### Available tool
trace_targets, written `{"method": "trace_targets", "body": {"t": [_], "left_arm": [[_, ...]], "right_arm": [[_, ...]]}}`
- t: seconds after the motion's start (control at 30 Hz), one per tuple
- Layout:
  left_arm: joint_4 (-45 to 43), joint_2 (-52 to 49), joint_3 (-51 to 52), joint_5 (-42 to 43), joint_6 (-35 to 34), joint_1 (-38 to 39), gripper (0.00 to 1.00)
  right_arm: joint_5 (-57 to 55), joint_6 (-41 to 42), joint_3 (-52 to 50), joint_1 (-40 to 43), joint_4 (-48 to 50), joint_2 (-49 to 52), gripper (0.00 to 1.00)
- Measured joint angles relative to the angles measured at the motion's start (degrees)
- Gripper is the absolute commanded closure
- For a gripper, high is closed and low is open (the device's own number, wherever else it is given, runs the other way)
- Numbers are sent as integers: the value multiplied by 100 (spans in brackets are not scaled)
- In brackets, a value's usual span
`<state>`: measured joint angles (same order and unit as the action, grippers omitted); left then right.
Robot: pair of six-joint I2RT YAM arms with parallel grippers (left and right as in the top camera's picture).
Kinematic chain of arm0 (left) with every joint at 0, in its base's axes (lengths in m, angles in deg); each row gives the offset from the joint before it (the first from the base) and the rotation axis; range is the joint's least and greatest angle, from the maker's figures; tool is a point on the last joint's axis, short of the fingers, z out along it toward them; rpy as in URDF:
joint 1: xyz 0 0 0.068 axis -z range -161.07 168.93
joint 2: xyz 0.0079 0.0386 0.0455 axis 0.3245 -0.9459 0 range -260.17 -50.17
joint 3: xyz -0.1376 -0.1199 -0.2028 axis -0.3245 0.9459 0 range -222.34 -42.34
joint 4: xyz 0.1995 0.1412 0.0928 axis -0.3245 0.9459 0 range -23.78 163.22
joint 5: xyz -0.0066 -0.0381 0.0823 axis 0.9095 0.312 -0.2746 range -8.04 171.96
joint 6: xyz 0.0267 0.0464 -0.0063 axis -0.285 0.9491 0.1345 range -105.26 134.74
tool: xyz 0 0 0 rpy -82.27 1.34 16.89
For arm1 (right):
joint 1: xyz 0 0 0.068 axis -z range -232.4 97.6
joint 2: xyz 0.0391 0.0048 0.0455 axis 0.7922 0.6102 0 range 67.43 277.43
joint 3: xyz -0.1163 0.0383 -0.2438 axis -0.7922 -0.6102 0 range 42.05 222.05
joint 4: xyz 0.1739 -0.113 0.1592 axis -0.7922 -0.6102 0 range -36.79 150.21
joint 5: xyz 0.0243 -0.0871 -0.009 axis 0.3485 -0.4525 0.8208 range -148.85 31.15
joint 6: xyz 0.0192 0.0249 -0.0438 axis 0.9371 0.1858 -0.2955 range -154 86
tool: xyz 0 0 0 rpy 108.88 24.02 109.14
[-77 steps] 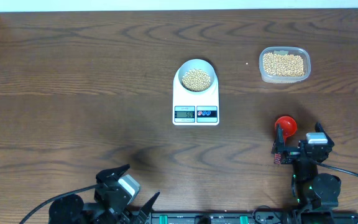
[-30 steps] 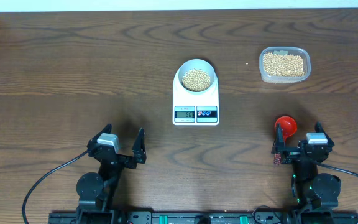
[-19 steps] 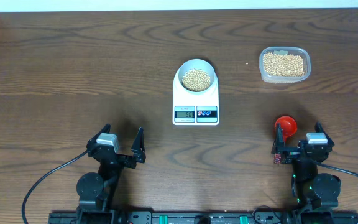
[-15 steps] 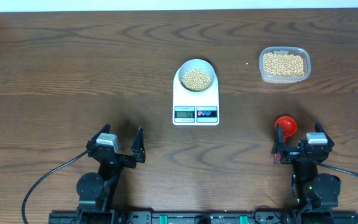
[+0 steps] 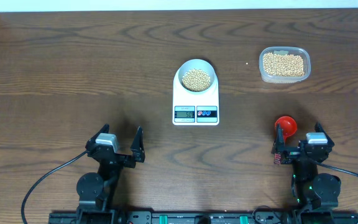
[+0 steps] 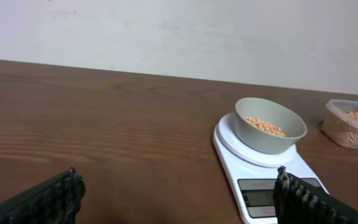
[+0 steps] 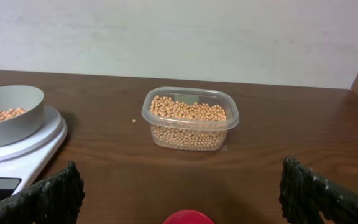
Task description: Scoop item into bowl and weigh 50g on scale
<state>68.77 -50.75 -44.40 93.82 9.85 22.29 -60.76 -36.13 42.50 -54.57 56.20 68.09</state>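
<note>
Wooden table (image 5: 73, 74), scale (image 5: 196, 99) display (image 5: 184, 113) — digits unreadable

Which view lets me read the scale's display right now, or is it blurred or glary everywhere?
None. Overhead: the display on the scale is evenly lit, but its digits are too small to read. Left wrist: grazing angle, grey, no digits legible. Right wrist: the frame edge cuts most of it off.

Just a dark brown wood-grain table (image 5: 61, 68) running right up to a plain off-white wall (image 6: 166, 31) with a few faint scuffs, lit pretty evenly all over.
</note>
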Motion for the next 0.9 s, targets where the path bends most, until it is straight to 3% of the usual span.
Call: {"method": "trace_targets", "body": {"t": [0.9], "left_arm": [[31,0,13,-623,39,0,1]], "right_arm": [[0,0,0,0,-2,0,1]]}}
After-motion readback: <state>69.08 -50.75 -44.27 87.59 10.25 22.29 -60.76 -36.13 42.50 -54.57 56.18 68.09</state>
